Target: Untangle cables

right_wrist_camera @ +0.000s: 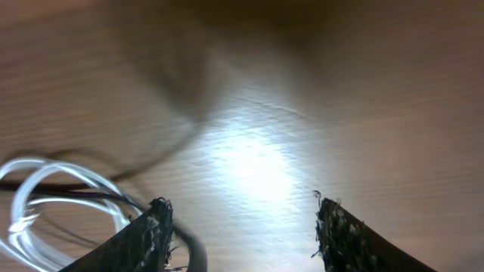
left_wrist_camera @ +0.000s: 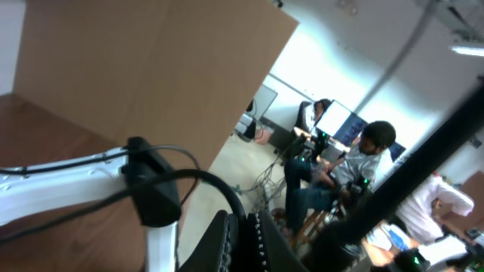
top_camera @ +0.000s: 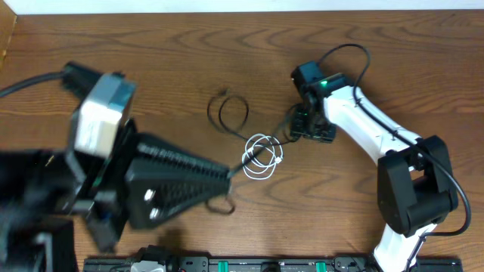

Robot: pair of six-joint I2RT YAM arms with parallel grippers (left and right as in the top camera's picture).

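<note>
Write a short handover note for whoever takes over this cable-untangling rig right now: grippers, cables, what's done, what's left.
Left gripper: raised, jaws look shut; a black strand runs from its tip into the white cable, grip unconfirmed.
Right gripper: open, low over the table, beside the white cable, holding nothing.
Cables: white cable coiled mid-table; black loop's cable appears to cross it.
Done: nothing looks free yet.
Left: the black strand crosses the white cable; separate them.
</note>
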